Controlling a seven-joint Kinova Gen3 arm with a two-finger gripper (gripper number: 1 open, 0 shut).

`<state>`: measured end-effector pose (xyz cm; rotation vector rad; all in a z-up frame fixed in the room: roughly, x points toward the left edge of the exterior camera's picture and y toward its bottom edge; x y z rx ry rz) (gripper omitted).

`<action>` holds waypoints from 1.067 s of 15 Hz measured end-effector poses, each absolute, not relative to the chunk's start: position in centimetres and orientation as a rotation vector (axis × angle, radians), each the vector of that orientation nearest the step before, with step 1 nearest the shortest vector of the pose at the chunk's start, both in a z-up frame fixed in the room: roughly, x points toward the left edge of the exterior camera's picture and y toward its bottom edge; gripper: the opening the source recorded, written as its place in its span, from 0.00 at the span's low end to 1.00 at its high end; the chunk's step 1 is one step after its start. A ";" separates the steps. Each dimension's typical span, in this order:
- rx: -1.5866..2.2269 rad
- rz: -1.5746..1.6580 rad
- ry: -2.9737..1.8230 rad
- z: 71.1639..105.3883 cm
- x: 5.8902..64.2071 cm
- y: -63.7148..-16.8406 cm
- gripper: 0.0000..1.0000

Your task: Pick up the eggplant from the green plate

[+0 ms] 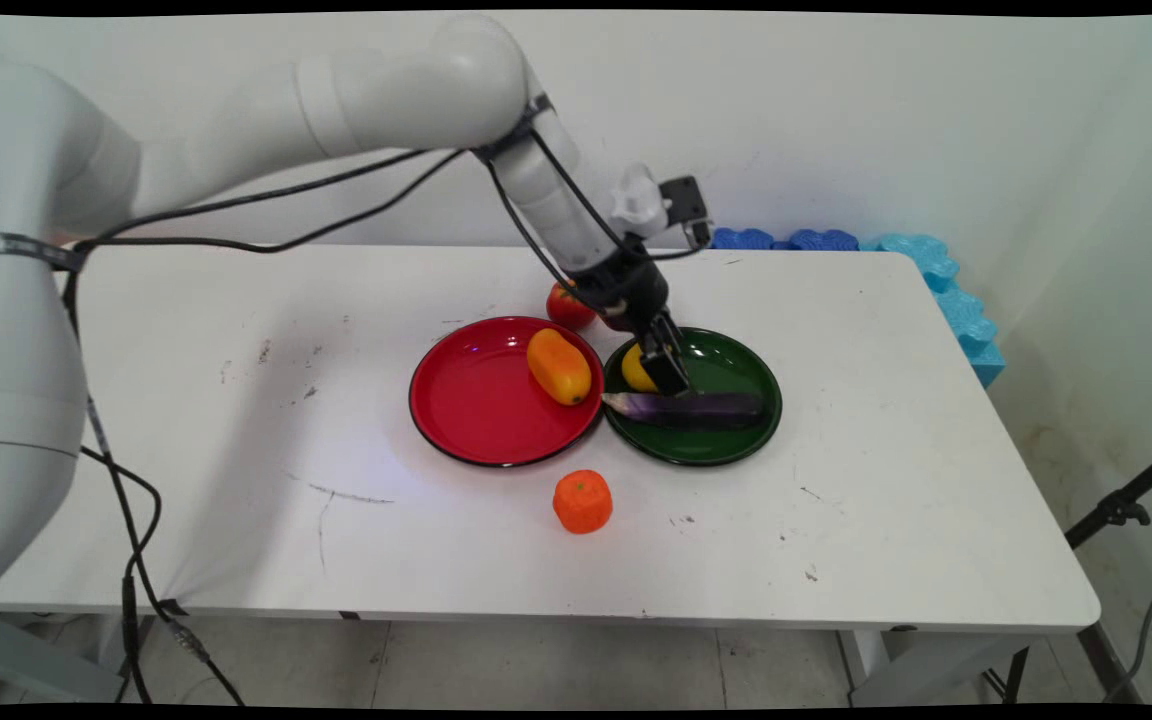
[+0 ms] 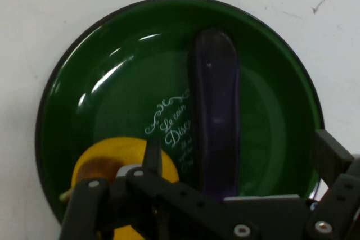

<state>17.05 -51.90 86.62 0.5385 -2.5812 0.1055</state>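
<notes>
My gripper [image 1: 664,365] hangs low over the green plate [image 1: 736,440], fingers open. In the hand view the gripper [image 2: 239,144] straddles a dark purple eggplant [image 2: 216,111] that lies across the plate [image 2: 118,82]. The left finger [image 2: 152,153] stands against a yellow fruit [image 2: 107,164], and the right finger [image 2: 332,153] is near the plate's rim. In the main view the eggplant [image 1: 696,407] lies just below the gripper, and the yellow fruit [image 1: 634,370] is partly hidden behind it.
A red plate [image 1: 471,400] touches the green one on its left and holds an orange-yellow oblong fruit [image 1: 558,366]. A red tomato [image 1: 569,305] sits behind the plates. An orange [image 1: 582,501] stands nearer the front. Blue foam pieces [image 1: 936,275] line the back right corner.
</notes>
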 end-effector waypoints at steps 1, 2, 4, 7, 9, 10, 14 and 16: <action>0.534 0.101 -2.585 86.1 16.7 -52.2 1.00; 0.528 0.096 -2.589 85.5 16.3 -52.4 1.00; 0.519 0.089 -2.596 84.5 15.7 -52.8 1.00; 0.504 0.078 -2.603 83.5 15.0 -53.0 1.00; 0.494 0.073 -2.610 83.0 14.6 -52.9 1.00; 0.488 0.073 -2.614 82.9 14.5 -52.9 0.00; 0.439 0.078 -2.634 82.5 14.4 -52.5 0.00; 0.413 0.084 -2.642 82.7 14.4 -52.2 0.00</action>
